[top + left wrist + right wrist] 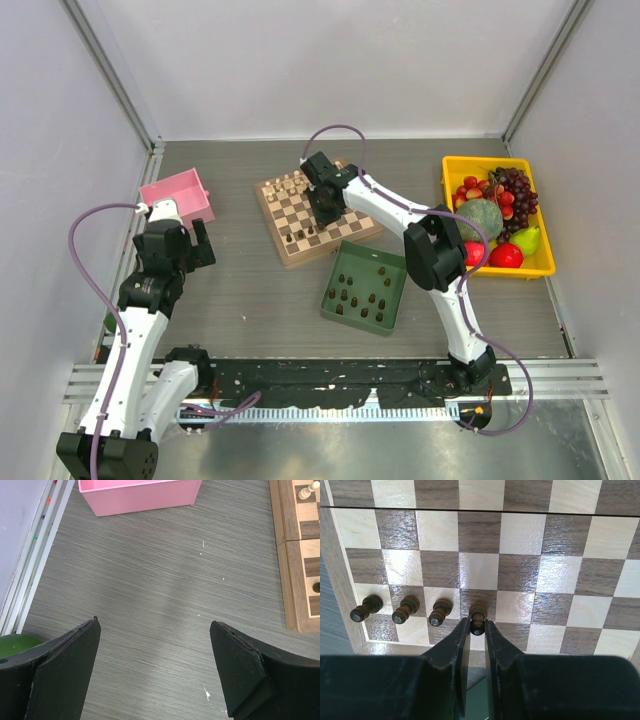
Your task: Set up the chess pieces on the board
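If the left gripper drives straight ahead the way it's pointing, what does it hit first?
Likely the bare table just ahead of the left gripper. If it skims over that, the pink bin comes next. Tilt is hard to judge.

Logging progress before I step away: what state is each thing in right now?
left gripper: jaws open, holding nothing, above the table.
right gripper: jaws shut on dark pawn.
three more pawns: standing in a row beside the held one.
board: lying open and flat.
green tray: holding loose dark pieces.
yellow tray: full of fruit.
pink bin: upright, open-topped.
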`<state>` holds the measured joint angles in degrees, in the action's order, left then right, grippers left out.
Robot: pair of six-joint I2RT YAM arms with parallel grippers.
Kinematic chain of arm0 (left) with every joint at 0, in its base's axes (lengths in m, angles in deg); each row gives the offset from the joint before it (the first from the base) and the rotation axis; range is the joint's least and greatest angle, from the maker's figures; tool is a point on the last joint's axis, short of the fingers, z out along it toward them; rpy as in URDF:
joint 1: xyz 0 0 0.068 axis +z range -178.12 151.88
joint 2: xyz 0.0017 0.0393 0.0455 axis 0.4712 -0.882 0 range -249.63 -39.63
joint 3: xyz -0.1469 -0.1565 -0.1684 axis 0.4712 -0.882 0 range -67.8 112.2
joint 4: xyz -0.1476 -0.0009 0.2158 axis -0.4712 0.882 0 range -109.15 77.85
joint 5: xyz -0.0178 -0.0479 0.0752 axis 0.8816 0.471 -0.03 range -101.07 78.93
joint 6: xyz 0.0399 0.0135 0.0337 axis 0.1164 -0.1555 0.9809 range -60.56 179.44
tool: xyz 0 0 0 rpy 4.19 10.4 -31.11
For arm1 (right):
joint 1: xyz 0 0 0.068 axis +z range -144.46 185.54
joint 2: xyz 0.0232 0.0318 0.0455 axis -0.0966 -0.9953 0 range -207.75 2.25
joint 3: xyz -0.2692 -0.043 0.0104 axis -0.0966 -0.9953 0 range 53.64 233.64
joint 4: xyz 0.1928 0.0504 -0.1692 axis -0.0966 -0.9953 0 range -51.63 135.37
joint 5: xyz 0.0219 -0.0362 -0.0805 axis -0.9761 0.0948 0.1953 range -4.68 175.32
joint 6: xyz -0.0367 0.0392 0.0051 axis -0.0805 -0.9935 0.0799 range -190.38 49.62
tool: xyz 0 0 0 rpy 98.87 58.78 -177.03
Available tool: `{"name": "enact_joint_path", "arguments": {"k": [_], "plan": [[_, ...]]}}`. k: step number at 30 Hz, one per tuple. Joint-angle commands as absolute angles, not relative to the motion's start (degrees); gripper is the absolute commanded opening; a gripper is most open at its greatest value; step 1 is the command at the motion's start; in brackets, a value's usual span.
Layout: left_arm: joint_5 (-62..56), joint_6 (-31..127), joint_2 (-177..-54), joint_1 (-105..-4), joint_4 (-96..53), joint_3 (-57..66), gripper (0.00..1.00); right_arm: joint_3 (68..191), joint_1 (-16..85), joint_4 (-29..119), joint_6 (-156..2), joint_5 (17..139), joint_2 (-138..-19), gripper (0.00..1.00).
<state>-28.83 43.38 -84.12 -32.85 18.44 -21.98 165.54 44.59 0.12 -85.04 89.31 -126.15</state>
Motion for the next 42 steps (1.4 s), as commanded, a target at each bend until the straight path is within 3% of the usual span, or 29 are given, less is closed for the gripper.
{"name": "enact_joint_path", "arguments": {"k": [1, 11, 18, 35, 42], "plan": [[-28.30, 43.88, -83.66, -32.51, 16.98, -21.22, 0.99, 167.72, 45.09, 0.11, -84.01, 88.58, -126.07, 0.21], [-28.12, 43.88, -83.66, -32.42, 17.06, -21.31, 0.99, 169.21, 45.01, -0.24, -84.53, 88.49, -124.14, 0.37], [-28.21, 43.88, -83.49, -32.42, 16.98, -21.31, 0.99, 168.26, 44.83, -1.82, -83.48, 92.78, -118.08, 0.40], [-28.48, 43.70, -84.19, -32.51, 17.24, -21.31, 0.99, 127.15, 42.81, 6.88, -89.10, 94.20, -85.21, 0.42], [-28.83, 43.62, -84.01, -32.42, 17.42, -21.39, 0.99, 117.02, 42.81, 7.67, -92.44, 94.38, -76.42, 0.42]]}}
